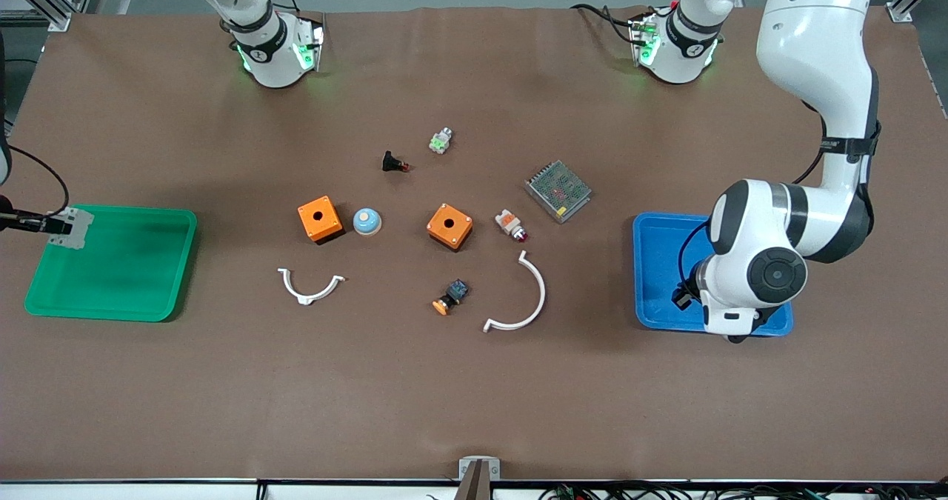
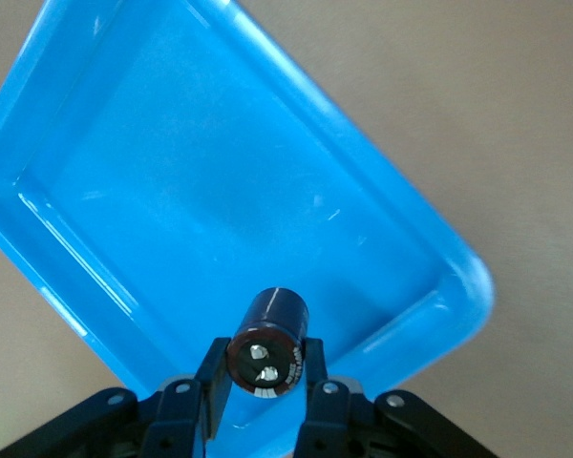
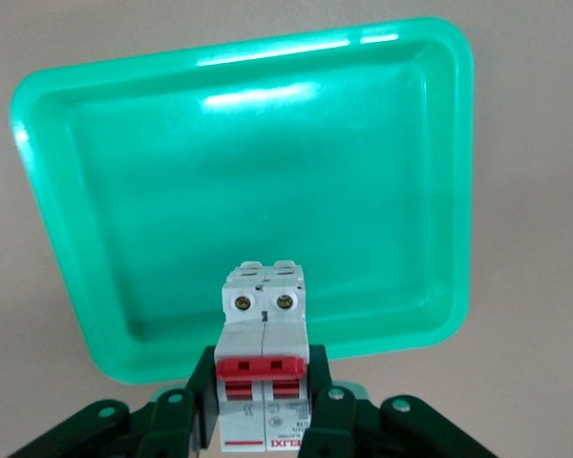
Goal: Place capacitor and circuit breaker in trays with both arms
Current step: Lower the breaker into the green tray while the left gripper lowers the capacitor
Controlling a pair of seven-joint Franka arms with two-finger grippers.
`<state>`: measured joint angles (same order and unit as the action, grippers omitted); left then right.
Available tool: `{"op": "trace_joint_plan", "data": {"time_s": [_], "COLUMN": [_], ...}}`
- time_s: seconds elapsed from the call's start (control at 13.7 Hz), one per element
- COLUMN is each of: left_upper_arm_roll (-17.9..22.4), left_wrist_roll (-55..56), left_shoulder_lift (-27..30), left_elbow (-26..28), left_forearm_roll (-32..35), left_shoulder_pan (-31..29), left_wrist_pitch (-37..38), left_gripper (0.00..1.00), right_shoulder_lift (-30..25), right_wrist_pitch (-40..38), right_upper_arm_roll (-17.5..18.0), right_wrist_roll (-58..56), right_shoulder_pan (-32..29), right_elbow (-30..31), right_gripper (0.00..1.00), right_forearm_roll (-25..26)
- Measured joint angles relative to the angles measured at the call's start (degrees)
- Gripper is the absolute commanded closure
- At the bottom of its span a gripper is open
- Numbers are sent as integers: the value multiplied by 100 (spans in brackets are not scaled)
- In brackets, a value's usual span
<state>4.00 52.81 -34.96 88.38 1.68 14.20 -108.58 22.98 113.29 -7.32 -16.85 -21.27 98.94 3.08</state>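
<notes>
Left gripper (image 2: 265, 386) pinches the capacitor (image 2: 269, 342) between its fingers, held above the blue tray (image 2: 124, 172). Right gripper (image 3: 265, 405) clamps the circuit breaker (image 3: 264, 358), held above the green tray (image 3: 95, 191) at the counter (image 1: 474, 396) end.

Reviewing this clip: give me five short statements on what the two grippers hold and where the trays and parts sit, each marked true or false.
1. The left gripper holds the capacitor over the blue tray. True.
2. The right gripper is empty. False: it grips the circuit breaker.
3. The breaker is over the green tray. True.
4. The green tray already holds parts. False: nothing shows in it.
5. Two orange boxes sit in the blue tray. False: they lie on the table between the trays.
</notes>
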Motion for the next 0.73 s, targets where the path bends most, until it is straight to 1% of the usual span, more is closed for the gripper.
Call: {"op": "trace_joint_plan", "data": {"time_s": [0.37, 0.58, 0.66, 0.73], "left_upper_arm_roll": [-9, -11, -15, -17], "left_wrist_roll": [-205, -606, -656, -666], "left_shoulder_lift": [2, 0, -3, -12], "left_elbow": [267, 497, 600, 693], "left_forearm_roll": [0, 0, 0, 0], "left_shoulder_pan": [-232, -496, -546, -562], "left_wrist_pitch": [-11, -272, -426, -565], "left_gripper": [99, 99, 98, 92], "right_shoulder_lift": [557, 747, 775, 793], "right_wrist_pitch": [628, 863, 899, 946], "right_upper_arm_roll": [67, 95, 103, 110], "right_wrist_roll": [-54, -54, -57, -78], "right_shoulder_pan": [1, 1, 1, 1], "right_elbow": [3, -1, -1, -1], "right_gripper": [80, 80, 80, 79], "right_forearm_roll": [5, -14, -53, -95]}}
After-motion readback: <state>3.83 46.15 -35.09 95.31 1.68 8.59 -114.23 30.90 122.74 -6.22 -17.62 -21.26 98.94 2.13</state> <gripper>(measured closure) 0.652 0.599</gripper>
